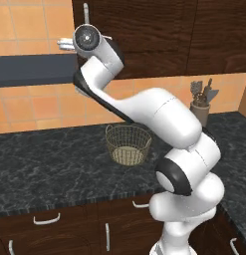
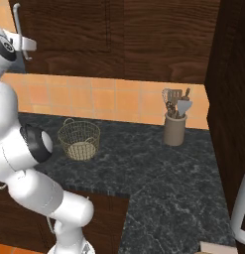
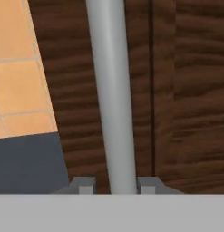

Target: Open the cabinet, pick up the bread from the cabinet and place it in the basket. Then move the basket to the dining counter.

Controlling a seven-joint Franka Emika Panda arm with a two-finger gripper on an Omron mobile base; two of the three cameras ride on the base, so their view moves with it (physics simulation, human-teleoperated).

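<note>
The dark brown cabinet (image 1: 144, 30) (image 2: 84, 34) hangs shut above the counter, so the bread is hidden. Its long silver bar handle (image 3: 111, 90) (image 2: 17, 25) runs straight up between my fingertips. My gripper (image 3: 117, 186) (image 2: 24, 47) is raised to the door's left edge and open around the handle's lower part. The tan wire-mesh basket (image 1: 128, 144) (image 2: 79, 140) stands upright and empty on the black granite counter (image 1: 45, 169), well below the gripper. The dining counter is out of view.
A brown utensil holder (image 2: 174, 128) (image 1: 200, 112) with spoons stands against the orange tiled wall at the right. A tall dark cabinet side (image 2: 230, 99) borders the counter's right end. Low drawers with curved handles (image 1: 47, 219) run under the counter.
</note>
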